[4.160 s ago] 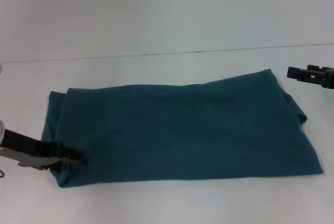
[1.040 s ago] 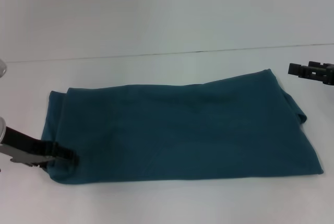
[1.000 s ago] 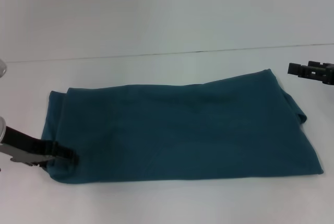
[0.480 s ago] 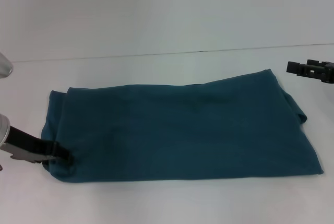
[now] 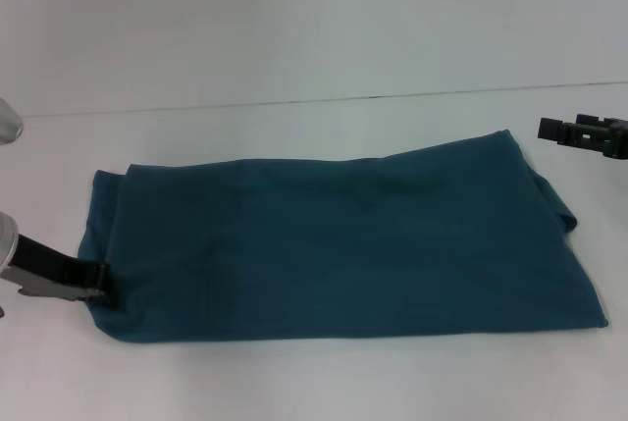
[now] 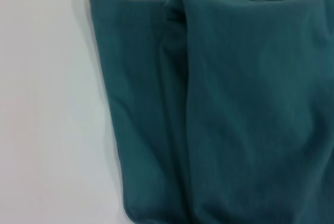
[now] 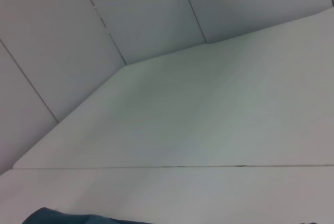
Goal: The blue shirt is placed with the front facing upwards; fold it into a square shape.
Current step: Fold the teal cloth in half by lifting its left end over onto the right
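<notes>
The left gripper [image 5: 98, 282] sits low at the near left corner of the blue shirt [image 5: 343, 249], its tip touching the cloth edge; whether it pinches fabric I cannot tell. The shirt lies folded into a long band across the white table [image 5: 314, 58]. The right gripper [image 5: 569, 131] hovers off the shirt's far right corner, its opening unclear.

Soft, even, cool light — faint shadows, slight overall blur.

The blue shirt [image 5: 343, 244] lies flat, folded into a long band.
</notes>
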Motion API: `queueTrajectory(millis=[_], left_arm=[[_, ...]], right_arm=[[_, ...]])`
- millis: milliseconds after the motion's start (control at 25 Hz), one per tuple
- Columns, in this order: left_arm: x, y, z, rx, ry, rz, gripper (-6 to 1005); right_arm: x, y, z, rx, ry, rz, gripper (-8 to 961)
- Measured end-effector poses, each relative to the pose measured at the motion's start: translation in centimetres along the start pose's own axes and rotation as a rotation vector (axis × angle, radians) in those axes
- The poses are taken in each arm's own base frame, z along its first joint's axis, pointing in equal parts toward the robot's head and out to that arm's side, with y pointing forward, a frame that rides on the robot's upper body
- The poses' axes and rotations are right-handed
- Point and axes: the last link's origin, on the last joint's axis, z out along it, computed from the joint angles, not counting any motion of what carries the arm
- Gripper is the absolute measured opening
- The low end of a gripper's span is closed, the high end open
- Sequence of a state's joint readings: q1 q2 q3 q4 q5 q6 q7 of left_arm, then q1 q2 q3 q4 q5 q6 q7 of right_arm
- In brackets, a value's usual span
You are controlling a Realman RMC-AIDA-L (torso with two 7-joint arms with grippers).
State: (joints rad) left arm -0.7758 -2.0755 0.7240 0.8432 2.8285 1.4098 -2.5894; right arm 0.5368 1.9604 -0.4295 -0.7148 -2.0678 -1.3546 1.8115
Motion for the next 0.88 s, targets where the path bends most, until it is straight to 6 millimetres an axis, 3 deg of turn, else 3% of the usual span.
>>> queueTrajectory(millis=[320, 880], left_arm=[[-0.2, -0.2, 0.0, 0.002, 0.003, -0.004, 32], [-1.1, -2.1, -1.6, 0.000, 0.051, -0.019, 31]], right_arm=[[0.1, 0.1, 0.1, -0.004, 0.000, 0.001, 928], [1.3, 0.7, 0.9, -0.017, 0.005, 0.018, 927]])
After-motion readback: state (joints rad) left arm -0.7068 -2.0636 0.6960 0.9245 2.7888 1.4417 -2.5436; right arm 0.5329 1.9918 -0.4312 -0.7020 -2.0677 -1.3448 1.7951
